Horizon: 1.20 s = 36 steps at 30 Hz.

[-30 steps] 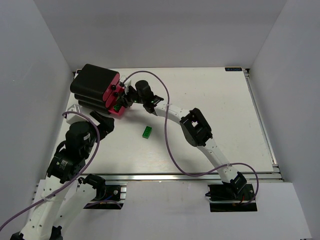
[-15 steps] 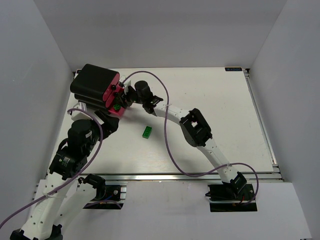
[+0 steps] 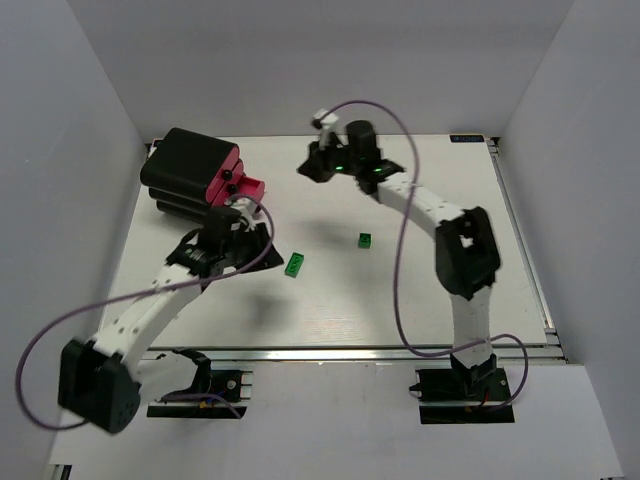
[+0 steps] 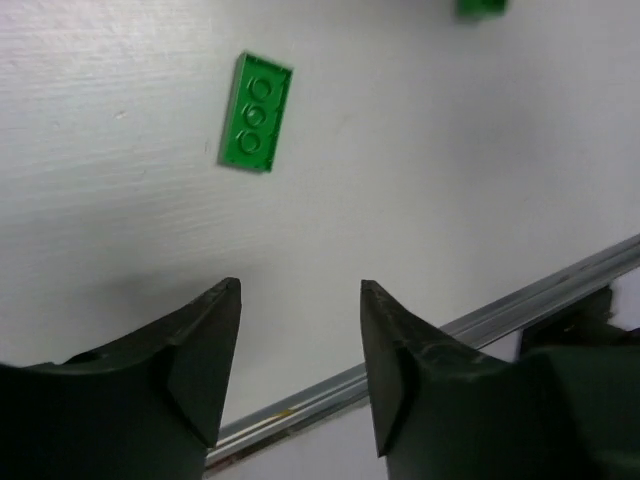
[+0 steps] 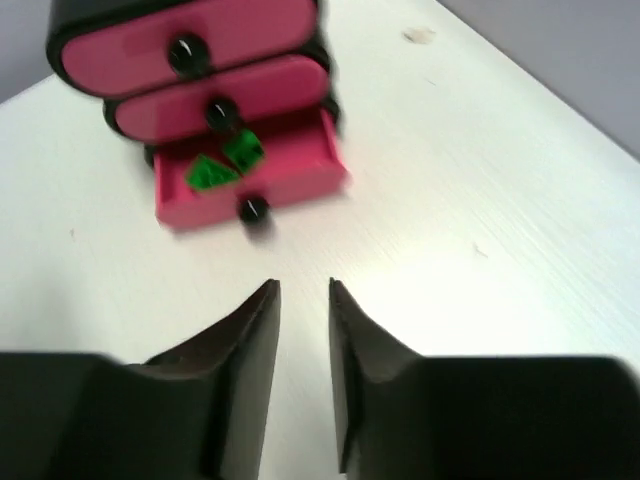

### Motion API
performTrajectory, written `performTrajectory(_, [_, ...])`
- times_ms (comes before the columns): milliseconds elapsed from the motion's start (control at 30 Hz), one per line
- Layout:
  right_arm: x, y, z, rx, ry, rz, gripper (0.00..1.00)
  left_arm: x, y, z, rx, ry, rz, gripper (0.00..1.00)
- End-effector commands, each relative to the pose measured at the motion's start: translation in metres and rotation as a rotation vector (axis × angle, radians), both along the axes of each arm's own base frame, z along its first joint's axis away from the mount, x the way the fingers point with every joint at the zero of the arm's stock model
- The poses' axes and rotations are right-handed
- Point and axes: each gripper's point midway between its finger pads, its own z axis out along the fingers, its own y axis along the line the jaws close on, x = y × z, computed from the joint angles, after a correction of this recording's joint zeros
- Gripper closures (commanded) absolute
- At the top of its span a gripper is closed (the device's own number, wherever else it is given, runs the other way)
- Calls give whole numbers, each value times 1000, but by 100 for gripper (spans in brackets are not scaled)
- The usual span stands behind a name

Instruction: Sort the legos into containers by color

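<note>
The black cabinet (image 3: 188, 165) stands at the far left, with its magenta drawers (image 5: 200, 35) facing the table. The bottom drawer (image 3: 248, 188) is pulled out; in the right wrist view this drawer (image 5: 290, 165) holds two green legos (image 5: 222, 162). A green lego (image 3: 294, 264) lies flat on the table, and it shows in the left wrist view (image 4: 257, 124). A smaller green lego (image 3: 366, 240) lies to its right and shows at the top edge of the left wrist view (image 4: 482, 6). My left gripper (image 3: 262, 243) is open and empty just left of the flat lego, and its jaws (image 4: 300, 290) hang over bare table. My right gripper (image 3: 310, 166) hovers right of the drawers, its jaws (image 5: 303, 288) a narrow gap apart and empty.
The white table (image 3: 430, 280) has a metal rail (image 3: 380, 350) along its near edge, and this rail shows in the left wrist view (image 4: 520, 300). White walls close in both sides and the back. A purple cable (image 3: 395, 280) loops over the table from the right arm.
My right gripper has drawn back from the open drawer, up and to the right. My left arm has swung out toward the flat green lego. The smaller green lego now shows.
</note>
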Motion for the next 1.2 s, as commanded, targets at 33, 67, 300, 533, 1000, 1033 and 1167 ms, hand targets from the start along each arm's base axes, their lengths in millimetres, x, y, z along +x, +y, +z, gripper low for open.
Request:
performTrajectory(33, [-49,-94,1,-57,136,193,31,-6,-20,-49,85,104,-233,31])
performTrajectory(67, [-51,-112,-3,-67,161,191,22,3,-23,-48,107,80,-233,26])
performTrajectory(300, [-78,-184,-11,-98,201,130,14,41,-41,-90,284,107,-247,17])
performTrajectory(533, [-83,-205,-11,-57,237,80,14,63,-50,-128,500,144,-192,21])
performTrajectory(1000, [-80,-217,-8,-37,244,69,15,94,-29,-112,686,79,15,81])
performTrajectory(1033, [-80,-218,-9,-41,244,68,16,100,-21,-109,707,75,46,83])
performTrajectory(1167, [-84,-219,-17,-60,262,72,28,137,9,-79,840,22,169,95])
